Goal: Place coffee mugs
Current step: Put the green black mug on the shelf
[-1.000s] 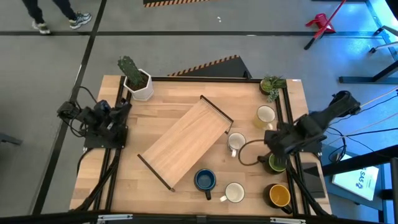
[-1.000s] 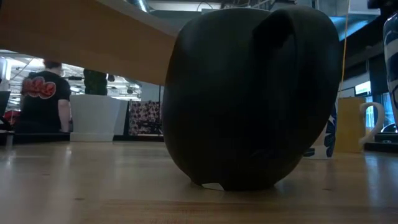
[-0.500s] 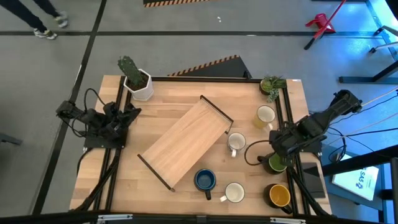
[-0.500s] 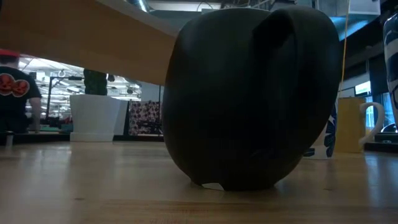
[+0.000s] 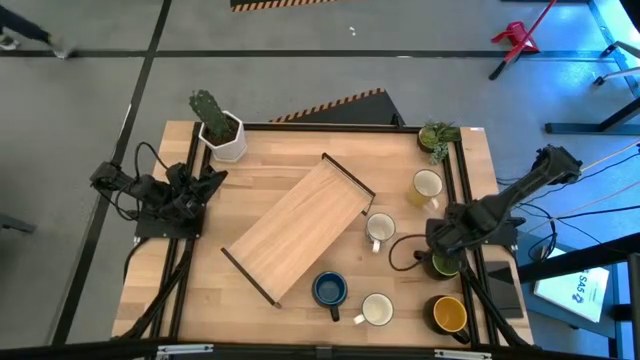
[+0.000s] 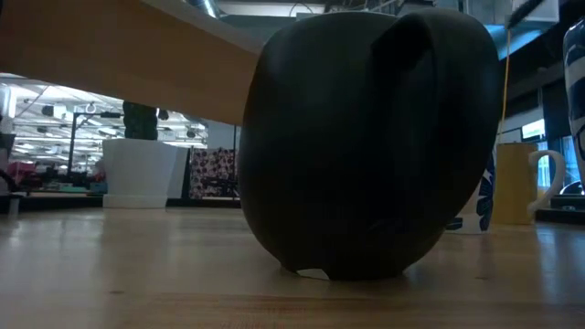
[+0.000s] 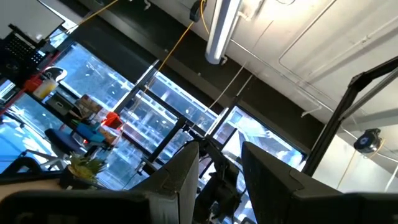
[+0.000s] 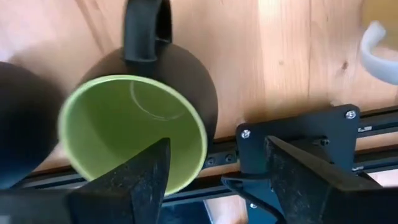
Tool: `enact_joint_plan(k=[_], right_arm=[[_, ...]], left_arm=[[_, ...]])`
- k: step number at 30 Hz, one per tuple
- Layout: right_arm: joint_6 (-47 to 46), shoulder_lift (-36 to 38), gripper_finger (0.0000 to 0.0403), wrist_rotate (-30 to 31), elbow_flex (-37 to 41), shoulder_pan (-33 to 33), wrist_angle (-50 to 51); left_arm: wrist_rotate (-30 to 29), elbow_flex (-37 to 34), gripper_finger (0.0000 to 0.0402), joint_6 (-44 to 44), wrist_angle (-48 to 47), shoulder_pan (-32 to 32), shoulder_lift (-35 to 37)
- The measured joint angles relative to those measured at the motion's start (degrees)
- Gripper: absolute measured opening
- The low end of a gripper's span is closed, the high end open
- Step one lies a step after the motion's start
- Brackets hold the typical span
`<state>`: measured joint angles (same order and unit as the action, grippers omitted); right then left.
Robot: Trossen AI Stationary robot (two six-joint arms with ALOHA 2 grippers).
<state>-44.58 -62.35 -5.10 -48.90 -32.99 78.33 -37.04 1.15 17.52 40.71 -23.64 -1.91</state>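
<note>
The right tool hung over the green mug at the surface's right edge, fingers apart, one over the rim, one outside. A skewed closing could have tipped the mug off the edge. The left tool waited, fingers apart. Little writing was readable.

Glossy green mug, wooden table

green mug hemmed against table rail
</note>
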Motion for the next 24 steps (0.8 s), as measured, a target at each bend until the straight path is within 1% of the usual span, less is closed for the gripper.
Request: enact_joint_plan(k=[5,8,11,13,15,18,19,20,22,24], right_arm=[[-0.18,-0.04,0.0242,-0.48,4.11,0.02,-7.28],[-1.5,-0.04,0.0224,0.02,6.31,0.02,-9.51],[-1.86,-0.04,0.0188,0.13,7.66,0.02,-9.71],[-2.21,-0.04,0.0155,-0.59,8.48,0.02,-9.7],[-2.85,-0.17,0.0114,-0.59,8.79,0.02,-9.51],[-3.01,-0.46,0.0037,-0.5,8.73,0.01,-9.7],[-3.38,-0.48,0.002,-0.43,8.81,0.01,-9.47],[-3.19,-0.5,0.0013,-0.47,8.79,0.02,-9.72],[-4.02,-0.48,0.0014,-0.72,8.74,0.02,-10.34],[-5.26,-0.47,0.0008,-0.9,8.74,0.02,-10.01]], left_arm=[[0.01,0.0,0.0117,-0.07,0.0,0.0,0.0],[0.02,0.0,0.0117,-0.09,-0.01,0.0,0.0],[0.0,0.0,0.0117,-0.09,-0.02,0.0,0.0],[0.0,0.0,0.0117,-0.09,-0.02,0.0,0.0],[0.0,0.0,0.0117,-0.11,-0.04,0.0,0.0],[0.0,0.0,0.0117,-0.1,-0.15,0.0,0.0],[0.0,0.0,0.0117,-0.11,-0.2,0.0,0.0],[-0.02,0.0,0.0117,-0.11,-0.2,0.0,0.0],[-0.02,0.0,0.0117,-0.11,-0.2,0.0,0.0],[-0.03,0.0,0.0117,-0.11,-0.22,0.0,0.0]])
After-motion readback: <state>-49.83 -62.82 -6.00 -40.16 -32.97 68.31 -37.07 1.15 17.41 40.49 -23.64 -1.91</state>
